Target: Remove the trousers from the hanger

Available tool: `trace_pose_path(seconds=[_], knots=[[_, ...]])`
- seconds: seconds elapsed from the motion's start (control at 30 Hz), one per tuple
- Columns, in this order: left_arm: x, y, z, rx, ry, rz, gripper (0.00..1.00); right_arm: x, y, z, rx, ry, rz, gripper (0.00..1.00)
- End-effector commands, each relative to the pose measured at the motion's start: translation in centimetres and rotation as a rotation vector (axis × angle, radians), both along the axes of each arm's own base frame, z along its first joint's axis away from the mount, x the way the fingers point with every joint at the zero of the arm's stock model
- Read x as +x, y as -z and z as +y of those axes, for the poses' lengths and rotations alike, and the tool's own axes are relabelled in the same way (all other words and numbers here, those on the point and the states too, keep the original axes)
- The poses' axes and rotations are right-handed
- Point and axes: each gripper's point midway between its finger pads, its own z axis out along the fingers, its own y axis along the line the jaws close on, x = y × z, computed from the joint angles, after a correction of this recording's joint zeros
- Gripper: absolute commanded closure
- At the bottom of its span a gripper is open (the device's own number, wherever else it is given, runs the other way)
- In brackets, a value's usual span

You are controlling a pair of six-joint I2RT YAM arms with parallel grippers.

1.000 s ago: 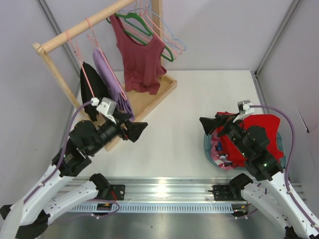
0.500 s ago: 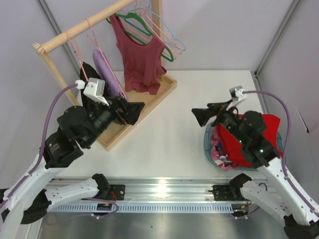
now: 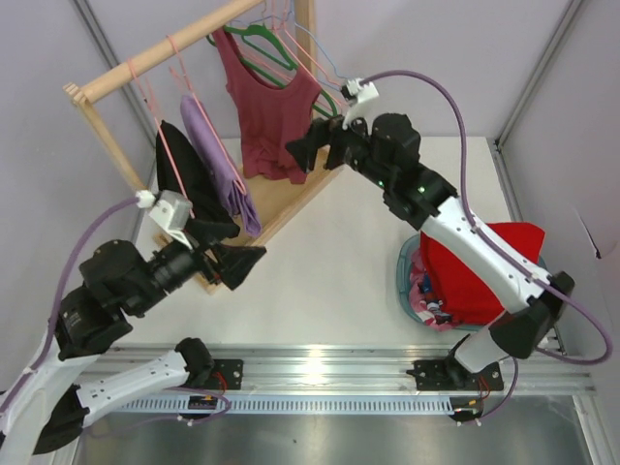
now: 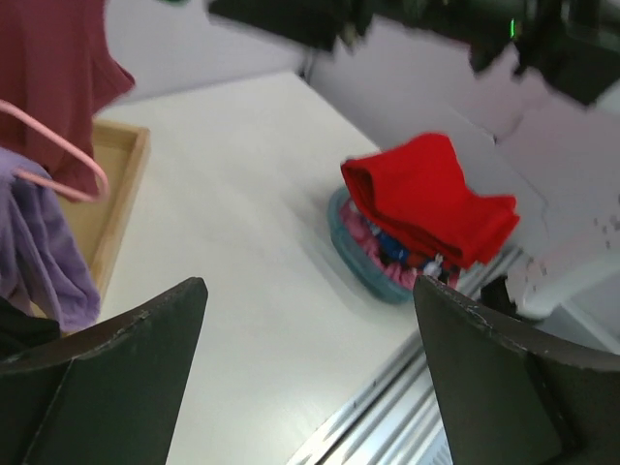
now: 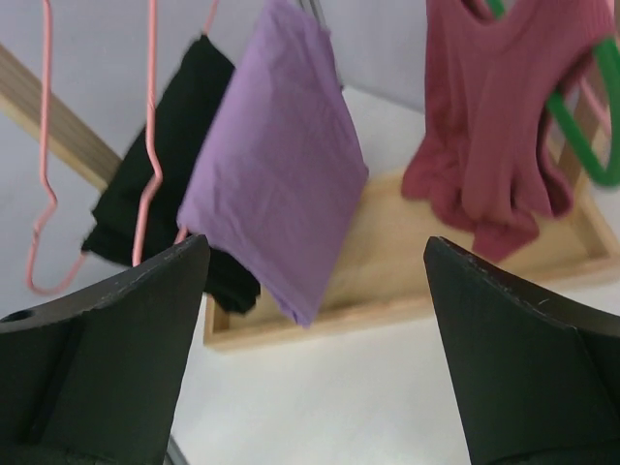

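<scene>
left gripper and right gripper, jaws wide apart

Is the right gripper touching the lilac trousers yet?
Apart. In the top view the right gripper sits by the maroon top, its open jaws clear of the trousers, which hang further left.

I get bright even overhead light, glare on the metal rail, soft shadows, motion blur around my left gripper.
</scene>
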Motion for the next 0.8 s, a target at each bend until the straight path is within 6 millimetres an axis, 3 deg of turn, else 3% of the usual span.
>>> trace_pose_path(seconds=[0.0, 0.03, 0.1, 0.13, 0.17, 0.2, 0.23, 0.27, 0.37, 0.47, 0.5, 0.77], knots=[[-1.7, 7.0, -1.7, 0.171, 0.149, 0.094, 0.06, 0.3, -4.9, 2.5, 0.079, -0.038, -0.096, 0.01], [-1.7, 8.2, -1.9, 0.175, 0.158, 0.104, 0.05, 0.1, -4.9, 4.8, 0.075, -0.068, -0.108, 0.01], [-2.3, 8.0, -1.2, 0.131, 0.153, 0.085, 0.04, 0.5, -4.4, 6.6, 0.042, -0.058, -0.119, 0.01], [-2.2, 9.0, -1.3, 0.132, 0.152, 0.092, 0.03, 0.1, -6.4, 7.4, 0.063, -0.067, -0.151, 0.01], [-2.4, 9.0, -1.2, 0.124, 0.154, 0.087, 0.03, 0.6, -4.6, 9.4, 0.029, -0.06, -0.129, 0.0], [-2.7, 8.8, -0.9, 0.107, 0.158, 0.077, 0.02, 0.7, -4.2, 10.1, 0.01, -0.056, -0.127, 0.01], [-2.8, 9.3, -0.8, 0.112, 0.159, 0.082, 0.02, 0.7, -5.7, 10.4, 0.032, -0.037, -0.15, 0.0], [-2.9, 9.4, -0.6, 0.11, 0.159, 0.08, 0.02, 0.7, -4.3, 12.1, 0.011, -0.05, -0.14, 0.0], [-3.1, 10.4, 0.0, 0.12, 0.149, 0.089, 0.01, 0.4, -4.1, 14.3, -0.014, -0.02, -0.172, 0.01], [-3.4, 11.2, 0.1, 0.123, 0.149, 0.104, 0.0, 0.6, -4.6, 15.1, -0.033, 0.017, -0.214, 0.01], [-3.4, 11.5, 0.2, 0.121, 0.148, 0.113, 0.01, 0.8, -3.4, 16.0, -0.054, 0.018, -0.201, 0.01], [-4.2, 11.8, 1.3, 0.087, 0.135, 0.114, 0.0, 3.0, -1.1, 17.4, -0.101, 0.122, -0.223, 0.09]])
